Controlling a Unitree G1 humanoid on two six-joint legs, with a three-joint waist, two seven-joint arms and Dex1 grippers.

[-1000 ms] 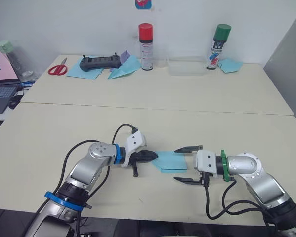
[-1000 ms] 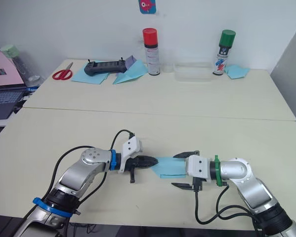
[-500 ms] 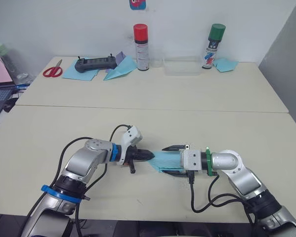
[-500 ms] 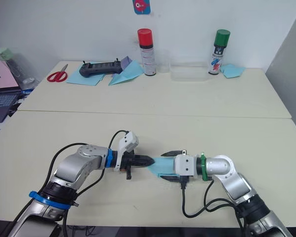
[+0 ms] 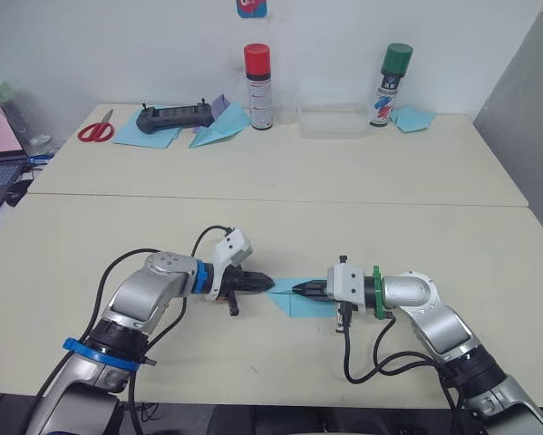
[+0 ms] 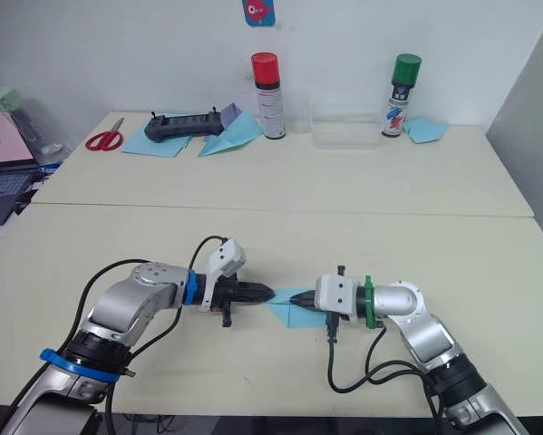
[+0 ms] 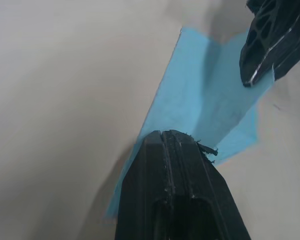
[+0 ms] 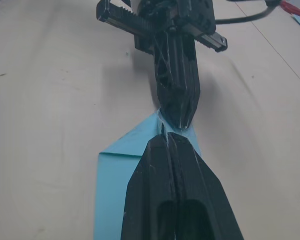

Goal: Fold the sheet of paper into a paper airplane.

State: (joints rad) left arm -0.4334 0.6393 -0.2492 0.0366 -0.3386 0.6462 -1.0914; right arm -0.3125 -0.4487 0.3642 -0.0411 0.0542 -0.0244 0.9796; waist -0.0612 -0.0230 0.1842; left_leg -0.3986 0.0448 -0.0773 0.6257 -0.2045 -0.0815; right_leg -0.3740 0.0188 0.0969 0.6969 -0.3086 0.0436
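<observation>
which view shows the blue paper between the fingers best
The left wrist view: the sheet of paper spreads wide there, its crease and edges plain. The right wrist view has one corner past that arm's shut fingers. In the eye views it is a small wedge between the left gripper and right gripper.

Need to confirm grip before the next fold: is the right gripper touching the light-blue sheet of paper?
Touching. In the right wrist view the right gripper, fingers shut, presses on the light-blue sheet of paper, no gap visible.
</observation>
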